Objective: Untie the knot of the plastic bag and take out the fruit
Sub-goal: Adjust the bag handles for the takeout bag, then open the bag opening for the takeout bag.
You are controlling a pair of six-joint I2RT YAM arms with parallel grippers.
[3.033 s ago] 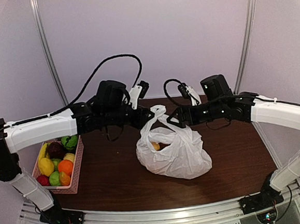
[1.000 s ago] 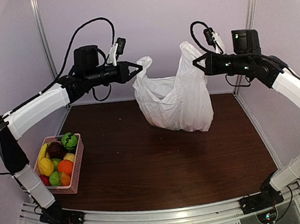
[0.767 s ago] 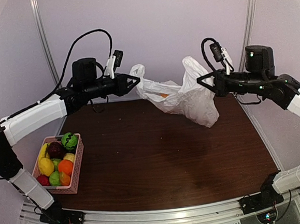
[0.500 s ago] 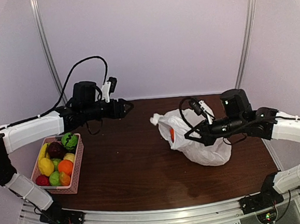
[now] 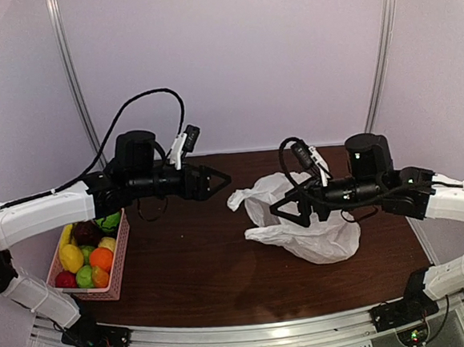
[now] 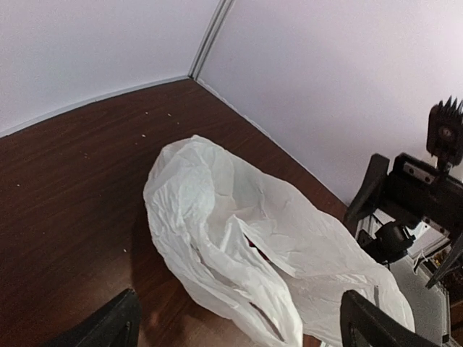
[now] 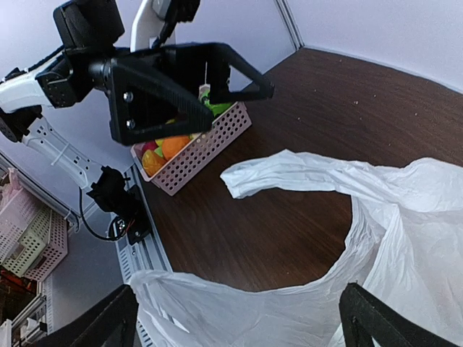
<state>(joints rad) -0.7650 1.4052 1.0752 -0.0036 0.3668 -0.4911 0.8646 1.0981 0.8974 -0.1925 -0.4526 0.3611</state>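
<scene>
The plastic bag (image 5: 309,236) lies slumped right of centre on the dark wooden table (image 5: 190,257), under the right gripper (image 5: 282,212); its jaws and the left gripper's (image 5: 223,178) gape wide; pale lilac walls (image 5: 231,61) behind.

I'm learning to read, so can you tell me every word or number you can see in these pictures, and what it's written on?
There are none: no words, numbers or signs can be read in any view.
The plastic bag is plain white, with no print showing.
The pink basket shows no label.
</scene>
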